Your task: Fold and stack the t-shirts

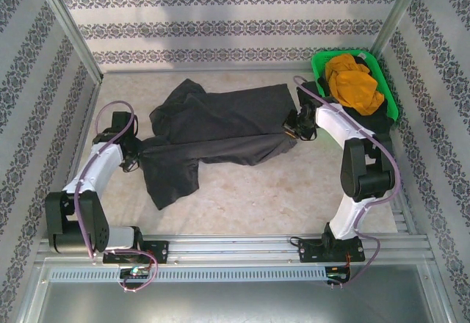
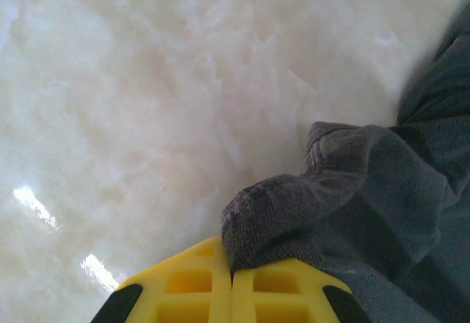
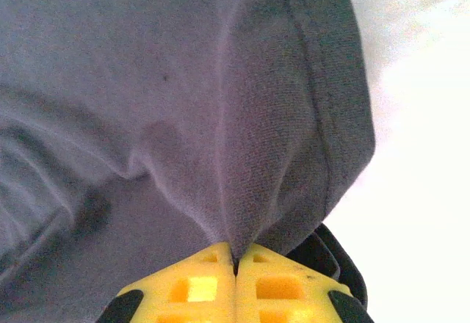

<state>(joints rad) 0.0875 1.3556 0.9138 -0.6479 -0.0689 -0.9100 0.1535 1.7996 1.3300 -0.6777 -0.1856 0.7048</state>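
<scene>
Left gripper: closed on a small bunched knob of the grey shirt, at its left edge; the yellow fingers meet, with cloth pinched at the seam between them.
Right gripper: closed on the shirt's right edge; the cloth rises from the jaws in a narrow ridge.
Reason for the double hold: judged, opposite edges are taken so that the shirt can be drawn flat, or lifted as one sheet, before a fold.
Grey shirt, position: on the table, mid-field, between the two grippers. It is rumpled, with one flap trailing toward the near edge and another bunched at the far left.
Orange shirt: crumpled in the green basket, in the far right corner just behind the right arm. Judged to be waiting its turn.
Stage: judged early; the grey shirt is not yet flat, nothing is folded and no stack is begun.
Top view adds: the shirt's whole outline, the reach of both arms toward it and the basket's place.
Left wrist view adds: how little cloth the pinch holds, and the glossy bare table beside it.
Right wrist view adds: a stitched hem running just beside the pinch, and the weave under tension. The table is a bright strip on the right.
Risk: judged, the left hold is shallow and may slip if the shirt is pulled hard.
</scene>
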